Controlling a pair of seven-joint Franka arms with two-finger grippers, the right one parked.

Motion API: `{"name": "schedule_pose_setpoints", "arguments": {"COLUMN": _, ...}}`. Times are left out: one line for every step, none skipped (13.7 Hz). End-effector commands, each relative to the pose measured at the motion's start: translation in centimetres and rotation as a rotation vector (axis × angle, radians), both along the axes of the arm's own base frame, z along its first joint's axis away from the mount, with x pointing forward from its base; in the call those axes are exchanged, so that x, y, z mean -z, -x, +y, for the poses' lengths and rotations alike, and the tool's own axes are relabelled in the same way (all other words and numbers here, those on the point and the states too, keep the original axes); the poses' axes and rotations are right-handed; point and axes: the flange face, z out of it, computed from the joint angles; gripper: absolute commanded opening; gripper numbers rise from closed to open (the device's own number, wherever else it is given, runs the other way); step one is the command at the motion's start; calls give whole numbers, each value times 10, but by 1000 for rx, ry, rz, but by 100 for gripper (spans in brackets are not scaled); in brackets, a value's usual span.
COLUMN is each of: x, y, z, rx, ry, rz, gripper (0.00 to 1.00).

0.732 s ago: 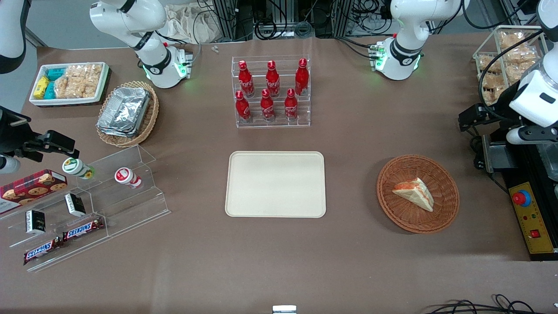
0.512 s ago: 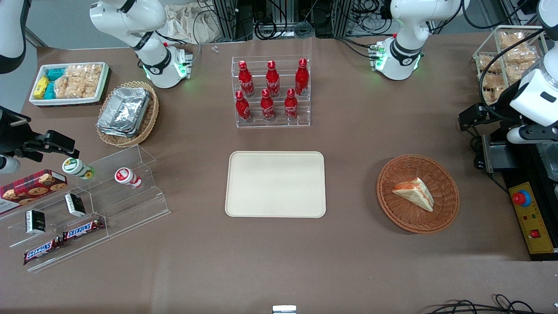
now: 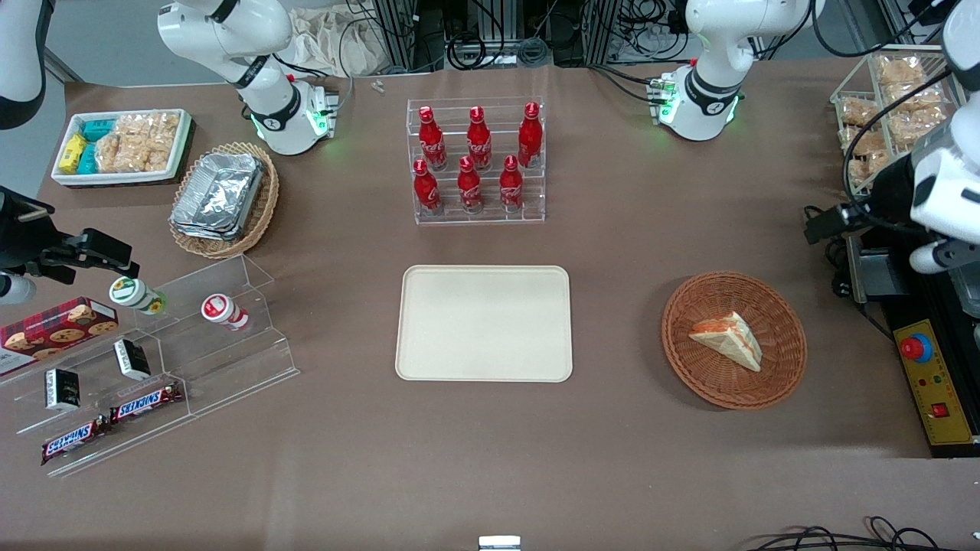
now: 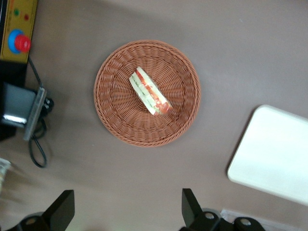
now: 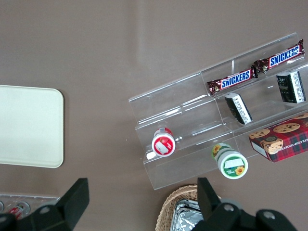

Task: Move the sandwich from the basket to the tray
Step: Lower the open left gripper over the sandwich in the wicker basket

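Observation:
The sandwich [image 3: 727,339], a pale bread wedge with orange-red and green filling, lies in the round reddish-brown basket [image 3: 781,375]. Both also show in the left wrist view: the sandwich [image 4: 150,91] in the basket [image 4: 115,120]. The cream tray [image 3: 484,322] lies bare in the middle of the table, beside the basket toward the parked arm's end; two corners of the tray [image 4: 274,154] show in the left wrist view. My left gripper [image 3: 825,222] hangs high above the table, off the basket toward the working arm's end. The gripper [image 4: 126,211] is open and empty.
A clear rack of red bottles [image 3: 476,161] stands farther from the front camera than the tray. A yellow control box with a red button [image 3: 930,375] and cables lie beside the basket at the table's end. Bagged snacks [image 3: 896,92] sit in a wire rack there.
My left arm's wrist and gripper have shifted slightly nearer to the front camera. The sandwich, basket and tray have not moved.

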Motion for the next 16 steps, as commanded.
{"name": "schedule_pose_setpoints", "arguments": {"x": 41, "y": -22, "z": -9, "rx": -163, "ry": 4, "rz": 10, "gripper": 100}}
{"name": "schedule_pose_setpoints", "arguments": {"x": 59, "y": -24, "z": -10, "rx": -174, "ry": 9, "rz": 12, "gripper": 100}}
{"name": "schedule_pose_setpoints", "arguments": {"x": 79, "y": -24, "z": -9, "rx": -189, "ry": 10, "rz": 11, "gripper": 100}}
{"name": "schedule_pose_setpoints", "arguments": {"x": 99, "y": -24, "z": -9, "rx": -224, "ry": 10, "rz": 0, "gripper": 100}}
{"name": "schedule_pose_setpoints", "arguments": {"x": 121, "y": -24, "z": -8, "rx": -279, "ry": 13, "rz": -18, "gripper": 100}}
{"name": "schedule_pose_setpoints", "arguments": {"x": 145, "y": -26, "z": -8, "rx": -329, "ry": 18, "rz": -29, "gripper": 100}}
{"name": "schedule_pose_setpoints", "arguments": {"x": 166, "y": -30, "z": -7, "rx": -380, "ry": 45, "rz": -30, "gripper": 100}}
{"name": "schedule_pose_setpoints", "arguments": {"x": 188, "y": -36, "z": -9, "rx": -410, "ry": 60, "rz": -25, "gripper": 100}}
{"name": "schedule_pose_setpoints", "arguments": {"x": 208, "y": -39, "z": -9, "rx": -426, "ry": 61, "rz": -21, "gripper": 100}}
{"name": "schedule_pose_setpoints", "arguments": {"x": 229, "y": -38, "z": -9, "rx": -436, "ry": 62, "rz": -29, "gripper": 100}}
{"name": "schedule_pose_setpoints", "arguments": {"x": 254, "y": -32, "z": -7, "rx": -443, "ry": 64, "rz": -46, "gripper": 100}}
{"name": "schedule_pose_setpoints", "arguments": {"x": 276, "y": -27, "z": -5, "rx": -451, "ry": 69, "rz": -73, "gripper": 100}}
{"name": "schedule_pose_setpoints", "arguments": {"x": 297, "y": -25, "z": -2, "rx": -462, "ry": 73, "rz": -88, "gripper": 100}}
{"name": "schedule_pose_setpoints", "arguments": {"x": 315, "y": -27, "z": 0, "rx": -478, "ry": 74, "rz": -91, "gripper": 100}}
{"name": "schedule_pose_setpoints", "arguments": {"x": 331, "y": -28, "z": -1, "rx": -493, "ry": 76, "rz": -91, "gripper": 100}}
{"name": "schedule_pose_setpoints", "arguments": {"x": 344, "y": -29, "z": 1, "rx": -507, "ry": 79, "rz": -99, "gripper": 99}}
